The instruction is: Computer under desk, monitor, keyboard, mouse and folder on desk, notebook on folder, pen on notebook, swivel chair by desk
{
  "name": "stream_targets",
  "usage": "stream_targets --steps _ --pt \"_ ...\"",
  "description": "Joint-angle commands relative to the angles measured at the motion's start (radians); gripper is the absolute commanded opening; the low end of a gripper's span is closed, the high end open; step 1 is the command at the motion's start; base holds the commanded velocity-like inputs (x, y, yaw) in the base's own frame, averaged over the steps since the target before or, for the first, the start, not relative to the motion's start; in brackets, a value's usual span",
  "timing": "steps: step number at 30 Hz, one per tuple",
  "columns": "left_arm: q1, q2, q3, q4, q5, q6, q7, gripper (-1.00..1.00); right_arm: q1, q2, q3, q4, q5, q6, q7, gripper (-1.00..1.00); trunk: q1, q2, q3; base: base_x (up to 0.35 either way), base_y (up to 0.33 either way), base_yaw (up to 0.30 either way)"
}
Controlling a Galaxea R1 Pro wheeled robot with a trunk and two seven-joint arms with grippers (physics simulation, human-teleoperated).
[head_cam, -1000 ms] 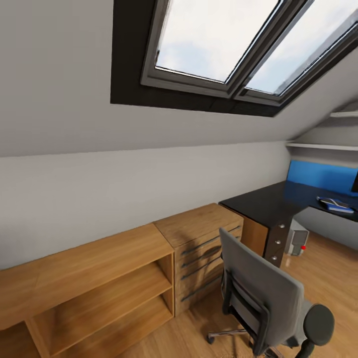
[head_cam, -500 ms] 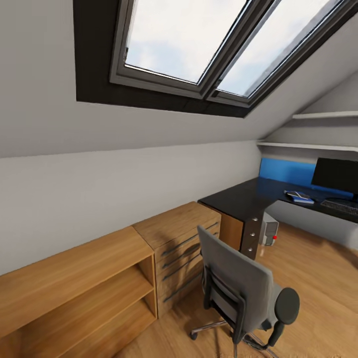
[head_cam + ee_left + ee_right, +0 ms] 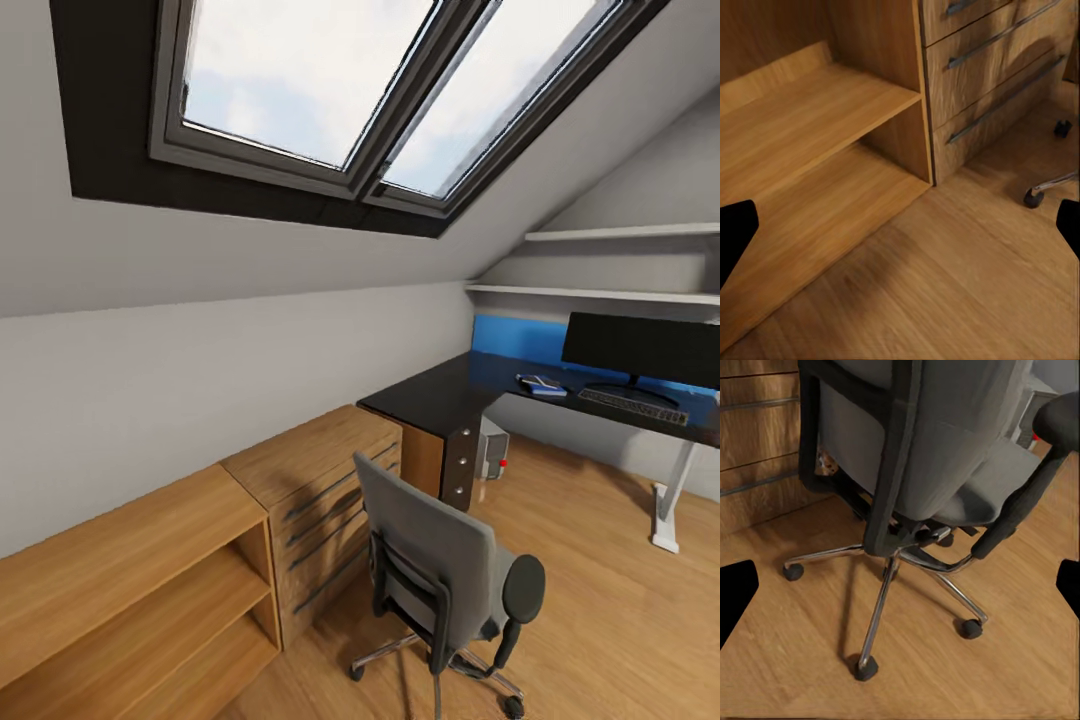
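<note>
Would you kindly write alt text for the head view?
A grey swivel chair stands on a wooden floor beside a wooden dresser. Beyond, a black desk carries a monitor and keyboard, beneath a skylight.

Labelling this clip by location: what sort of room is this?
Likely an attic home office or study: slanted skylight windows, an L-shaped desk holding a monitor, and a grey swivel chair on the wood floor.

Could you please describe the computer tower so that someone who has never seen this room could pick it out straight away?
Find the long black-topped desk in the corner under the sloping ceiling, with the monitor on it. The computer stands on the wooden floor beneath it, just beside the black drawer unit. It is the only pale grey box down there, with a small red spot at its front.
</note>
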Motion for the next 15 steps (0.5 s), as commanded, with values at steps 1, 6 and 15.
stream_targets --steps 1,6,15 --pt "0.0 0.0 -0.009 0.0 0.004 -0.002 0.006 1.0 -0.001 0.0 0.0 0.001 0.009 0.002 -0.01 1.0 0.0 -0.001 -0.002 0.0 0.0 -0.294" --pt "0.0 0.0 -0.009 0.0 0.004 -0.002 0.005 1.0 -0.001 0.0 -0.001 0.001 0.009 0.006 -0.01 1.0 0.0 -0.001 -0.002 0.0 0.0 -0.294" --pt "0.0 0.0 -0.009 0.0 0.004 -0.002 0.005 1.0 -0.001 0.0 -0.001 -0.006 0.008 0.009 -0.01 1.0 0.0 -0.001 -0.008 0.0 0.0 -0.261"
